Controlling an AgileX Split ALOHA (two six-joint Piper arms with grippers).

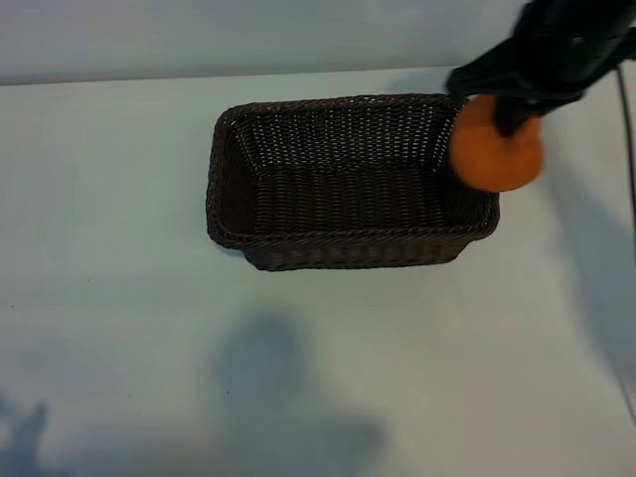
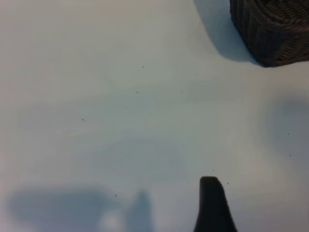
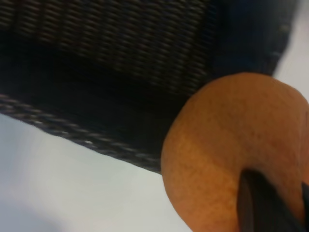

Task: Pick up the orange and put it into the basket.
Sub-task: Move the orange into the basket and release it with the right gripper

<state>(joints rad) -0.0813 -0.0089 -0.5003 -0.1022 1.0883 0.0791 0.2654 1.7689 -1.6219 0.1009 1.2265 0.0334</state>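
A: One orange [image 1: 495, 149], clamped in R gripper [image 1: 512, 114], hangs over basket's [image 1: 298, 253] right end, above the rim.
B: L gripper [image 2: 212, 205]?
A: Fingers apart, holding nothing, over bare table [image 1: 119, 298] near basket corner.

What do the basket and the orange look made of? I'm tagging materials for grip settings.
The basket: dark brown woven strands, wicker or plastic imitation, with a braided rim and a slight sheen. The orange, held in the right gripper: soft, squeezable toy material, matte, probably plush or foam.
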